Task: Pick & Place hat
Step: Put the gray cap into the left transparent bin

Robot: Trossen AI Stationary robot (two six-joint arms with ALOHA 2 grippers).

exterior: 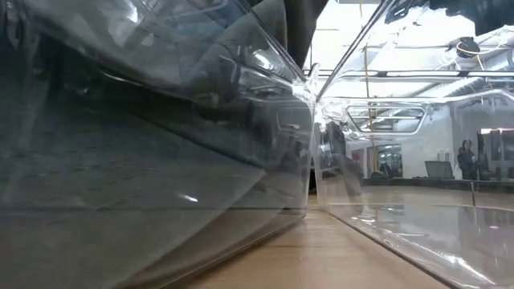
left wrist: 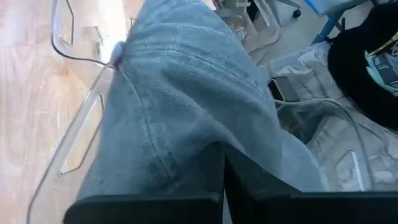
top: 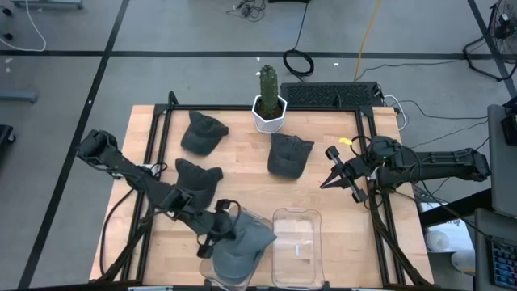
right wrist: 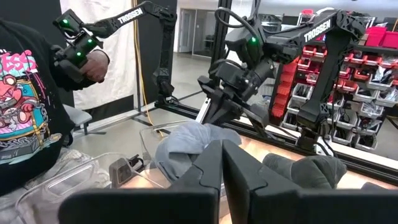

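Observation:
A light grey hat (top: 246, 242) is over the left clear bin (top: 212, 279) at the table's near edge, with my left gripper (top: 212, 237) shut on it. In the left wrist view its cloth (left wrist: 180, 81) bulges beyond the shut fingers, above the bin's rim (left wrist: 74, 143). My right gripper (top: 325, 183) hovers shut and touching nothing at the table's right side, pointing toward the left. Three dark grey hats (top: 202, 133) (top: 198, 178) (top: 289, 155) lie flat on the wooden table. My left gripper pinches the light grey hat's cloth (left wrist: 214, 152) between its two fingers, at the side of the hat toward the table's left. The fingers slant down from the left. The rest of the hat (right wrist: 186, 146) bunches beyond them over the bin; whether it rests on the bin, I cannot tell.
A second clear bin (top: 299, 259) stands right of the first at the near edge. A cactus in a white pot (top: 269, 105) stands at the far middle. The low view is filled by the bins' clear walls (exterior: 161, 120). A person (right wrist: 25, 93) stands beyond the table's near edge.

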